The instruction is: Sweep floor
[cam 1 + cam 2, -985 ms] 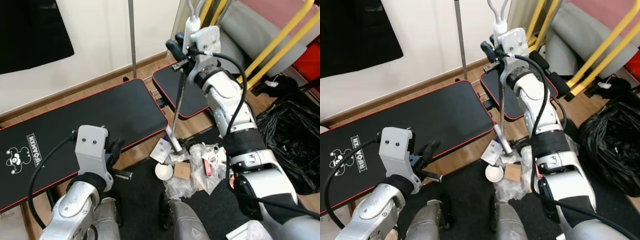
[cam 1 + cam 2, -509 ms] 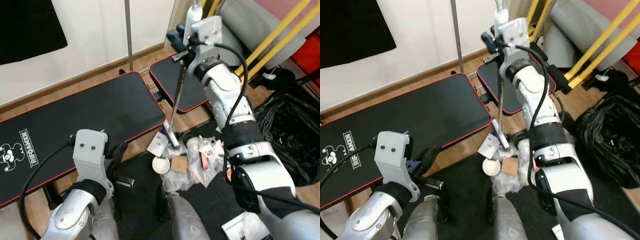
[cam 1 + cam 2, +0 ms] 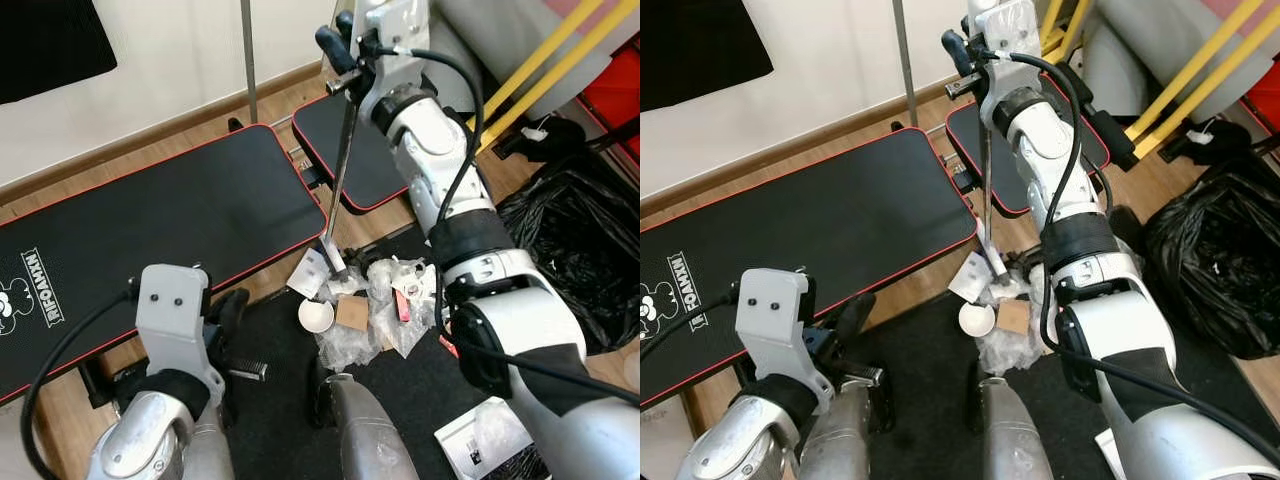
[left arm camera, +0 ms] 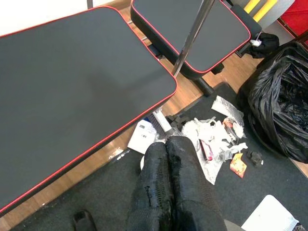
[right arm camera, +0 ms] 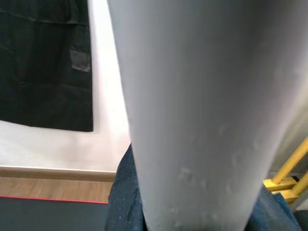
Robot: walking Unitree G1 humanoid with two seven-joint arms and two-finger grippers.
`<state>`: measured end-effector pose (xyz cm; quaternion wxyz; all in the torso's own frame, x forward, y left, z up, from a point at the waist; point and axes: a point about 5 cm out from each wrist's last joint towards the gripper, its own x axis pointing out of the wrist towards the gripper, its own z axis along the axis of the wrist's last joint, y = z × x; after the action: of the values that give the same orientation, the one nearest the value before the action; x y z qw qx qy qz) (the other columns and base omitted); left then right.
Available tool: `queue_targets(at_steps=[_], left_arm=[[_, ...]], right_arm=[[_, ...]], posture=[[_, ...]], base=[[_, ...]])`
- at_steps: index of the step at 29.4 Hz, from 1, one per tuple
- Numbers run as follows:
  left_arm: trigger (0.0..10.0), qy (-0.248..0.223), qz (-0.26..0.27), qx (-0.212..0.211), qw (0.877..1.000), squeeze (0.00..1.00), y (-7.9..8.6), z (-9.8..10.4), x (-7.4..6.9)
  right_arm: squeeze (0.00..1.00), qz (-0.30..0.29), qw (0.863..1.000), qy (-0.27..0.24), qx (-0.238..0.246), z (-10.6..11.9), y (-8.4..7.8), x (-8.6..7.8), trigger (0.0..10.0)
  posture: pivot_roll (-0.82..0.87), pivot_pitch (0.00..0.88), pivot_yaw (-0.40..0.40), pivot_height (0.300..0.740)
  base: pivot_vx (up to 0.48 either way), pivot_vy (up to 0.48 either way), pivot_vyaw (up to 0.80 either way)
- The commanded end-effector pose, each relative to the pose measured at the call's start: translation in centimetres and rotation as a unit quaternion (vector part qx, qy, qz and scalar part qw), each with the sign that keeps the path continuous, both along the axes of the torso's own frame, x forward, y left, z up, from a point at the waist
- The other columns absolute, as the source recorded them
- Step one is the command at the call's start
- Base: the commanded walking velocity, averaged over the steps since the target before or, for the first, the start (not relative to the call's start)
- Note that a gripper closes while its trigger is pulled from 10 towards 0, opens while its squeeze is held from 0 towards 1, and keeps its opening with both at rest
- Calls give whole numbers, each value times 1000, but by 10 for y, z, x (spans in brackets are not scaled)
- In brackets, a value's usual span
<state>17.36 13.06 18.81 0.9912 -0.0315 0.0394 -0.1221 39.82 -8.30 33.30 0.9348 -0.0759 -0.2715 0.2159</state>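
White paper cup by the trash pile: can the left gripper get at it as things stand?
Probably yes. The left gripper hangs free, fingers together, well above the white paper cup, which lies open on the dark mat. The broom in the right gripper stands just beyond it.

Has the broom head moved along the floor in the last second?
No. The broom head sits beside the white packet, just beyond the paper cup, as before; only the camera shifted.

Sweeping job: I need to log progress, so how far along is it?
Done: litter is gathered into one heap at the dark mat's edge beside the bench. In hand: the right gripper holds the broom handle, head at the heap. Left: nothing is bagged yet; the black bag sits apart.
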Motion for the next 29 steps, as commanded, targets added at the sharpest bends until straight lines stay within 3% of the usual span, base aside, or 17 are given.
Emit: queue_targets(at_steps=[1,3,4,18,29], left_arm=[[10000,16,-3,-6,1000,0,-3,-3,-5],[10000,16,-2,-6,1000,0,-3,-2,-5],[10000,17,-2,-7,1000,0,-3,-2,-5],[10000,19,-1,-9,1000,0,-4,-3,-3],[10000,15,-2,-8,1000,0,-5,-5,6]], right_arm=[[0,-9,1000,-23,-2,5,0,-2,10000],[0,-11,1000,-23,-2,4,0,-1,10000],[1000,-12,1000,-20,5,2,1,-1,10000],[1000,0,1000,-4,16,-12,18,0,10000],[1000,4,1000,15,8,-38,1,-7,10000]], posture=[[-43,502,-215,740],[-43,502,-215,740],[-43,502,-215,740],[-51,495,-219,740],[-69,460,-219,740]], base=[[0,0,0],[0,0,0],[0,0,0],[0,0,0],[0,0,0]])
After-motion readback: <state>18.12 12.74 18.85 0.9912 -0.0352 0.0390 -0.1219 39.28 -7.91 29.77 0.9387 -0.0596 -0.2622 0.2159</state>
